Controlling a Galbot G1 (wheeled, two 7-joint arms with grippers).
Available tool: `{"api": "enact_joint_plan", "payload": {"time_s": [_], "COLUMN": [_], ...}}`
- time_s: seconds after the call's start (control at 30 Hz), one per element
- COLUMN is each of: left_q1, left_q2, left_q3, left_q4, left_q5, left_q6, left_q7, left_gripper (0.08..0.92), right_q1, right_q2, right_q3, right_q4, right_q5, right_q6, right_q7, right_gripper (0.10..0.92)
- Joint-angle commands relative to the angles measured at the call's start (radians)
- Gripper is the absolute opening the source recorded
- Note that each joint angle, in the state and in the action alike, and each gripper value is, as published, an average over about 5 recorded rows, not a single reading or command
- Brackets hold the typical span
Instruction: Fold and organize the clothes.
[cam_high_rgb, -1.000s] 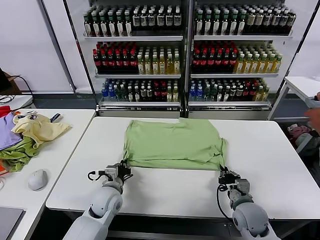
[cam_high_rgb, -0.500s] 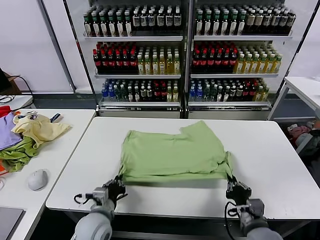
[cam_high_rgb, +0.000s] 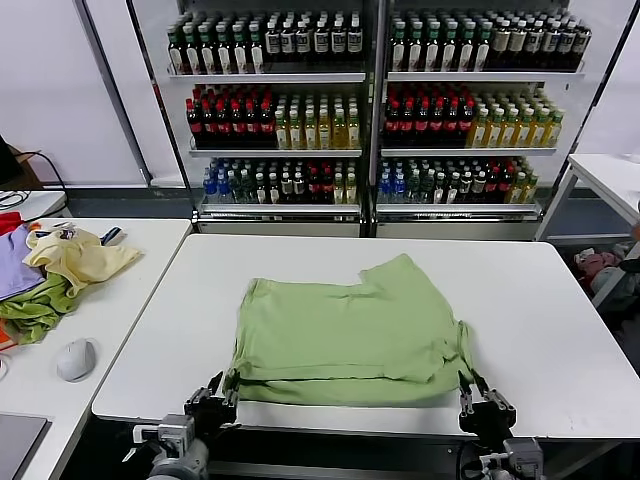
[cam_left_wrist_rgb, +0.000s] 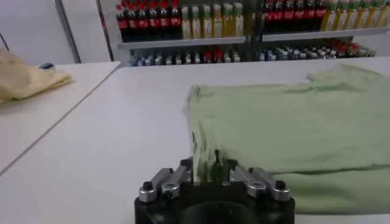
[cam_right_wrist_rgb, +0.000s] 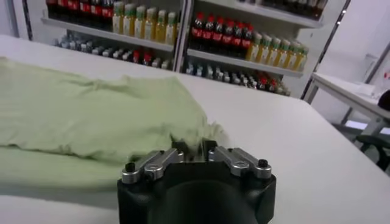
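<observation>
I have the light green shirt (cam_high_rgb: 348, 330) lying folded on the white table (cam_high_rgb: 540, 300), near the front edge and roughly centred, with one flap peaking toward the far side and a lower layer showing as a band along its near hem. At the near left corner of the shirt sits my left gripper (cam_high_rgb: 216, 394), right at the table's front edge; in the left wrist view the fingers (cam_left_wrist_rgb: 200, 171) stand partly open and are still opening, with a pinch of the shirt's corner fabric (cam_left_wrist_rgb: 204, 152) rising between them, so I read it as letting go of the cloth. My right gripper (cam_high_rgb: 478, 395) is at the near right corner, also at the table edge; in the head view its two dark fingers stand apart in a shallow V, and in the right wrist view the bunched corner of the shirt (cam_right_wrist_rgb: 195, 137) lies just in front of the gap, so whether it has cloth in its grip I cannot tell. Off to the left, on a separate table (cam_high_rgb: 130, 280), lies a heap of other garments (cam_high_rgb: 55, 270) in pale yellow, darker green and purple, with a computer mouse (cam_high_rgb: 75, 358) nearer to me. Behind the table stand shelves of bottled drinks (cam_high_rgb: 370, 100).
</observation>
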Motion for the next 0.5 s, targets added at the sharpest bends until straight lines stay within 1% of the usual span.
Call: {"api": "enact_joint_plan", "payload": {"time_s": [0.03,0.13,0.27,0.33,0.4,0.5], "left_q1": [-0.061,-0.173,-0.378,-0.473,-0.565,-0.684], "left_q2": [0.043,0.065,0.076,0.075,0.07,0.056], "left_q3": [-0.08,-0.048,0.033,0.08,0.131,0.201], "left_q4": [-0.023,0.055,0.209,0.292,0.375,0.504], "left_q5": [-0.077,-0.126,-0.186,-0.199,-0.204,-0.204], "left_q6": [-0.004,-0.013,-0.021,-0.025,-0.029,-0.047], "left_q7": [0.001,-0.004,-0.016,-0.02,-0.023,-0.026], "left_gripper": [0.512,0.598,0.719,0.767,0.804,0.82], "right_q1": [0.128,0.299,0.545,0.655,0.777,0.93], "right_q2": [-0.015,-0.039,-0.07,-0.077,-0.076,-0.057], "right_q3": [0.008,-0.031,-0.137,-0.191,-0.245,-0.312], "right_q4": [0.0,-0.116,-0.326,-0.424,-0.529,-0.687], "right_q5": [0.066,0.106,0.148,0.162,0.174,0.185], "right_q6": [-0.004,-0.034,-0.066,-0.075,-0.083,-0.095], "right_q7": [0.006,0.021,0.036,0.039,0.04,0.036], "right_gripper": [0.527,0.605,0.717,0.772,0.806,0.82]}}
